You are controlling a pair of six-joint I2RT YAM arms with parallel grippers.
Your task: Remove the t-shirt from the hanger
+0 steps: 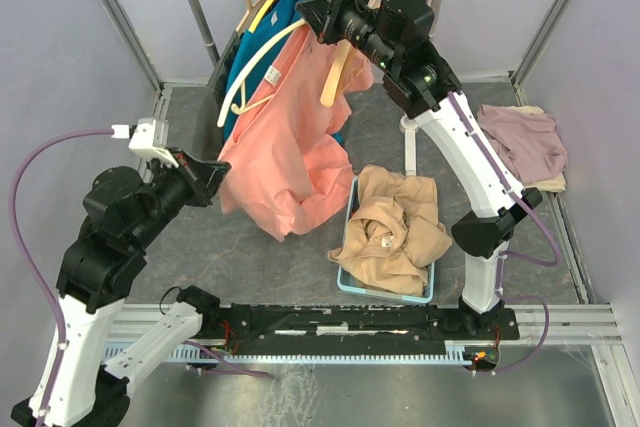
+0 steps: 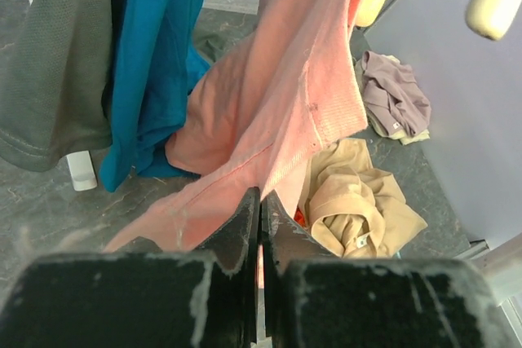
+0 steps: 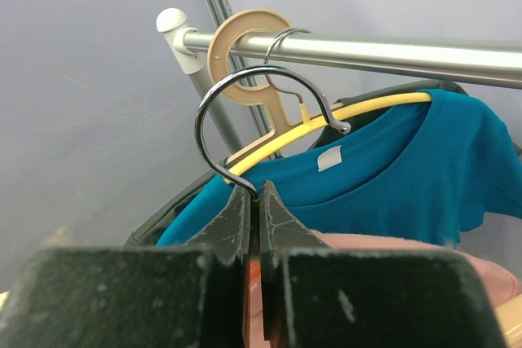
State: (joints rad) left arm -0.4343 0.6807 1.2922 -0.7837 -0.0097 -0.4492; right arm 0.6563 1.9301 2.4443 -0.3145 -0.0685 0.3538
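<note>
item: pink t-shirt [image 1: 290, 162], hanging partly off its hanger [image 1: 333, 82] below the rail [image 3: 391, 50], the lower part sagging toward the table.
step, as judged: peeling the shirt free; the next move calls for drawing the fabric down and away while the hanger is steadied.
right gripper [image 3: 259, 201]: jaws together on the hanger's metal hook [image 3: 261, 70].
left gripper [image 2: 261, 209]: jaws pinched on the shirt's side.

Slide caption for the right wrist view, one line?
Right gripper shut on the chrome hanger hook, beneath the rail, teal t-shirt behind.
</note>
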